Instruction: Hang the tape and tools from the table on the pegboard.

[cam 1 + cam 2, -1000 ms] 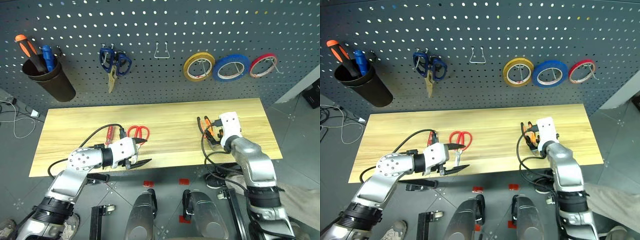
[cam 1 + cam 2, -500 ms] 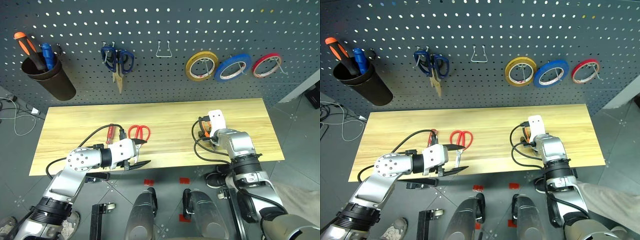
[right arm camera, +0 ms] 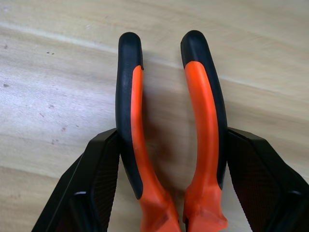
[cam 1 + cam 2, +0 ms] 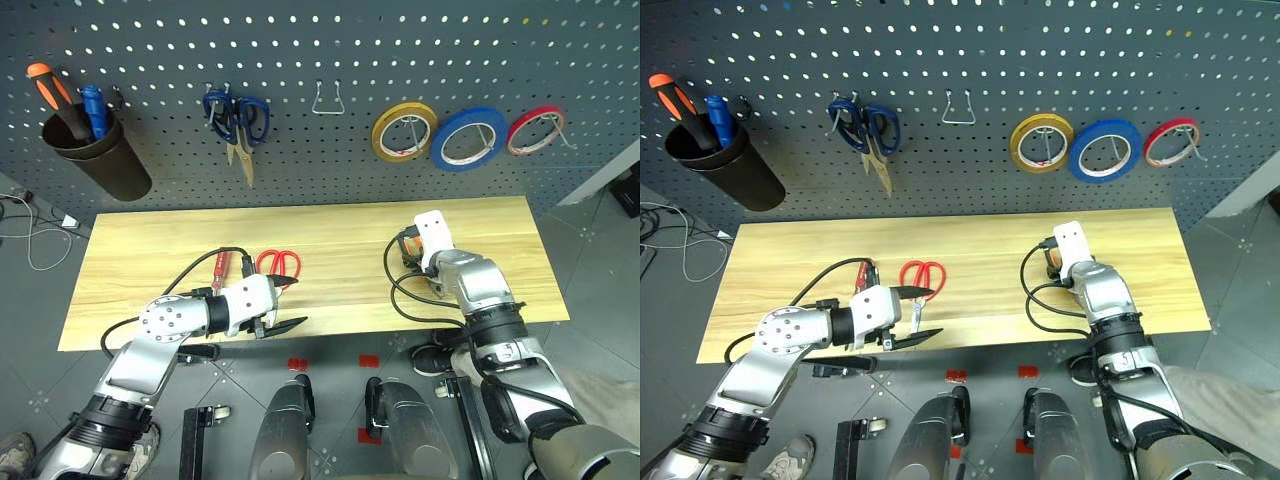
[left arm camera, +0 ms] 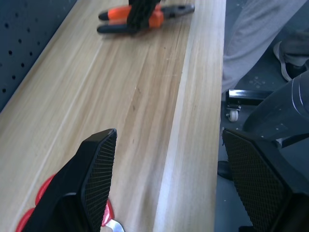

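From the head, the blue tape (image 4: 464, 139) is seen hung on the pegboard (image 4: 330, 50), and the red scissors (image 4: 277, 264) lie on the table (image 4: 330, 250). In the left wrist view, the left gripper (image 5: 169, 159) is held spread above the table edge. In the right wrist view, the right gripper (image 3: 170, 166) is pressed against both handles of the pliers (image 3: 169, 125).

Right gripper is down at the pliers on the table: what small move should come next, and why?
Probably finish closing the right gripper on the pliers, then lift. Its fingers already flank both handles, touching their outer sides, while the pliers lie flat on the table.
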You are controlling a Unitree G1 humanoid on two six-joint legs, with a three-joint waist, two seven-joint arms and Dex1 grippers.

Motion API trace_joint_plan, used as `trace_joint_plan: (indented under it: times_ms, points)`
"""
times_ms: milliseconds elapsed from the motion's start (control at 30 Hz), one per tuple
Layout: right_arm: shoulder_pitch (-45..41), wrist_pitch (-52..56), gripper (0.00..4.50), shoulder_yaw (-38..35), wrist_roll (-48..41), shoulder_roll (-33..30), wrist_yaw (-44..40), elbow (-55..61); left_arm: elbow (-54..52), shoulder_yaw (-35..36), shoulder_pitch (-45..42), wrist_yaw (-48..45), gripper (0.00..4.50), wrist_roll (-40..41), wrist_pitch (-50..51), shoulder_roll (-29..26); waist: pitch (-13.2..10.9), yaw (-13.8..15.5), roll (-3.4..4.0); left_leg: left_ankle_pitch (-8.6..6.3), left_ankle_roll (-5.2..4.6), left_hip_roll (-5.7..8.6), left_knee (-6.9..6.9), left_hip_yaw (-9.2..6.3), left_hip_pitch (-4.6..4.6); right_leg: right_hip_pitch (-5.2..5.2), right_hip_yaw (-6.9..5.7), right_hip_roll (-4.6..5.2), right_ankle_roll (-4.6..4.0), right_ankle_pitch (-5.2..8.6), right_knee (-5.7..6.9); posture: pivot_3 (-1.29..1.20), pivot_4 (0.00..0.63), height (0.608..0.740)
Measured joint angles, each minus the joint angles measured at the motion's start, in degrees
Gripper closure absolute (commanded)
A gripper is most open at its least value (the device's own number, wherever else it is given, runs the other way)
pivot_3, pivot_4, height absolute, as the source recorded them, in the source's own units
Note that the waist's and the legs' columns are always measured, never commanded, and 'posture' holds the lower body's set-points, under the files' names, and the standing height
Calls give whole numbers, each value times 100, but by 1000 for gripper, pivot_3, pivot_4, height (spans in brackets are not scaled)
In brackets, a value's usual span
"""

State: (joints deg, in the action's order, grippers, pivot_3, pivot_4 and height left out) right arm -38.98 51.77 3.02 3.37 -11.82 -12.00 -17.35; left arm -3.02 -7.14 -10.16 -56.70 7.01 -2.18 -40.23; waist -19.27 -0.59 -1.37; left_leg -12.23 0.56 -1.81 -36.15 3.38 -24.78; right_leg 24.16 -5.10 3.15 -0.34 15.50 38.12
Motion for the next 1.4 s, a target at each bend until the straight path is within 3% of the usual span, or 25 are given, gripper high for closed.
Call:
trace_joint_plan:
  times_ms: [100,267,433,667,900,1133,1400]
  points:
    - [428,405,1509,237,-45,-37,-179,1308,-171,198,140,129,838,226,281,64,0,-23,0,0,0,-2,1,-4,-2,3,-2,-1,1,0,1,-31,318,740]
    - [594,512,1509,649,-332,545,-270,3339,-596,795,445,497,838,846,847,251,0,-135,-1,0,0,-5,-3,-11,0,2,-4,-4,1,1,11,-21,317,740]
    - [125,-347,1509,802,-448,1347,45,3796,-1150,1733,707,1237,838,1789,1861,542,1,-110,-2,1,2,-1,-22,-16,-3,2,-3,-2,1,0,21,13,312,740]
    - [-1535,-2023,1509,119,-492,1816,617,2737,-1509,2291,587,1809,838,2237,2713,502,3,-25,-5,1,2,1,-74,-24,-1,-1,-3,1,2,1,72,34,312,740]
    - [-3370,-4236,1509,-417,-451,1684,1172,-1,-1538,2271,-539,2410,838,2186,3081,506,2,42,-7,7,7,0,-80,-18,-1,4,2,-1,-4,-2,85,47,315,740]
    - [-3837,-5688,1509,-545,-459,1808,1512,-1595,-1486,2143,-1013,2733,838,2154,3192,648,3,28,-7,6,7,-6,-73,-11,-3,5,0,0,-5,-1,79,85,333,740]
    - [-3691,-6284,1509,-546,-421,2116,1888,-1918,-1487,2089,-1005,2793,838,2111,3215,667,-4,90,-11,6,7,-6,-73,-17,-2,4,0,0,-6,0,80,117,354,740]
